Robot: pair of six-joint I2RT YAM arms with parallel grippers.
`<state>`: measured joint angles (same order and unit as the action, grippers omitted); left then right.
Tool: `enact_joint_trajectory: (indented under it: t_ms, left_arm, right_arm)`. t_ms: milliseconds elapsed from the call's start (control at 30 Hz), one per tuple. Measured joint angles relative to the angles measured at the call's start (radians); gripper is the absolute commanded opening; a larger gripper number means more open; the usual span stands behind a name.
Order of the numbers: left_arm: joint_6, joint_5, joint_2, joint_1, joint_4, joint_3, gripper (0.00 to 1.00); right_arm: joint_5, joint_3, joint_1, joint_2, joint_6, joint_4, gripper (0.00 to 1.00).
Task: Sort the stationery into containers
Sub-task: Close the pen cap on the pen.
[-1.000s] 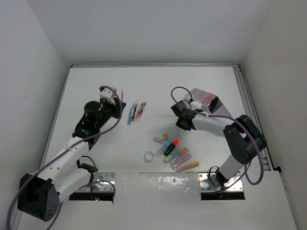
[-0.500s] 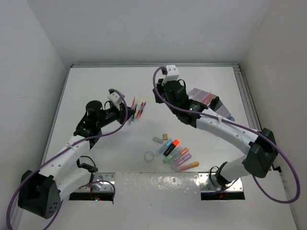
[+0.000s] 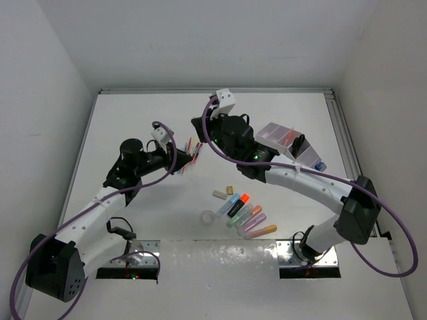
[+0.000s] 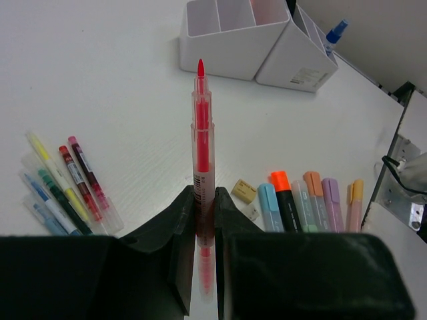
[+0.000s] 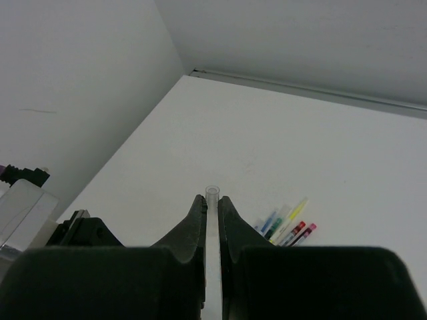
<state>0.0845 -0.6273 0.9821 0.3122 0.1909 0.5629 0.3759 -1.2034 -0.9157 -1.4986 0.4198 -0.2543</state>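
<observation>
Red pen [image 4: 202, 127] is clamped btwn the left fingers [image 4: 191, 203], which are closed tight on its lower barrel. Its tip points away from the wrist twd the desk organizer [image 4: 227, 57]. It's held over the worktop [image 3: 133, 120] a bit left of ctr, w/ the loose pens [image 4: 67, 180] lying fanned on the surface just beside it, on its left in the wrist view: yellow, green, blue, dark red and pink ones, touching or nearly so.

Right fingers [image 5: 199, 210] are closed on a thin clear tube [image 5: 212, 195] standing up btwn them, open end on top; can't tell what it belongs to. That arm reaches across to the ctr of the worktop, close to the left fingers.

Nearer the near edge, around ctr: a row of highlighters [image 3: 248, 215] side by side, blue, orange/black, green, peach, lilac and yellow-orange. Two beige erasers [image 3: 220, 194] sit just beyond the row and a clear tape ring [image 3: 208, 217] just left of it.

The organizer sits twd the right edge, approx mid-depth, compartments open on top. A blue-capped item [image 4: 337, 30] sticks up at its right end.
</observation>
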Motion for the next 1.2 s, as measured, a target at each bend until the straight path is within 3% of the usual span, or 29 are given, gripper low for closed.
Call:
enact_joint_trajectory:
  t_ms: [1200]
  left_arm:
    - [0.055, 0.056, 0.000, 0.000, 0.042, 0.008, 0.00]
  right_arm:
    - [-0.005, 0.052, -0.029, -0.018, 0.069, -0.061, 0.00]
